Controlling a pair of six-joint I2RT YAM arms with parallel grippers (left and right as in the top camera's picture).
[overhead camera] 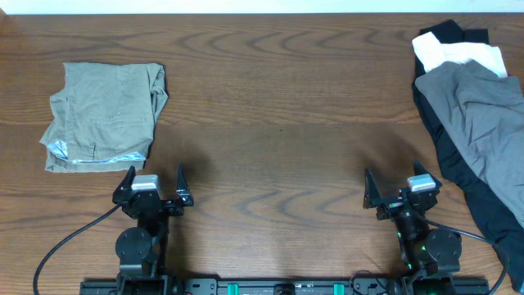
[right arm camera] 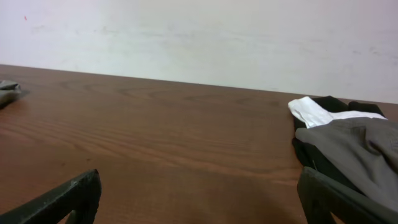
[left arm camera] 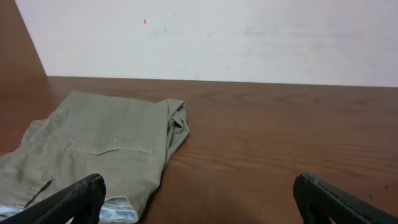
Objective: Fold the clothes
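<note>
The clothes, a pair of creased mid-grey shorts point(overhead camera: 483, 123), lie crumpled on top of a pile at the table's right edge and run off the right side of the overhead view. In the right wrist view the grey shorts point(right arm camera: 360, 152) lie just beyond my right finger. My right gripper point(overhead camera: 393, 176) point(right arm camera: 200, 183) stands open over bare wood, to the left of the pile and apart from it. My left gripper point(overhead camera: 155, 174) point(left arm camera: 199, 186) is open near the front edge at the left, holding nothing.
Folded khaki shorts point(overhead camera: 102, 115) point(left arm camera: 99, 146) lie at the left, just beyond my left gripper. Under the grey shorts lie a white garment point(overhead camera: 458, 53) point(right arm camera: 314, 112) and a black one point(overhead camera: 450, 37) point(right arm camera: 308, 152). A pale wall backs the wooden table point(overhead camera: 278, 106).
</note>
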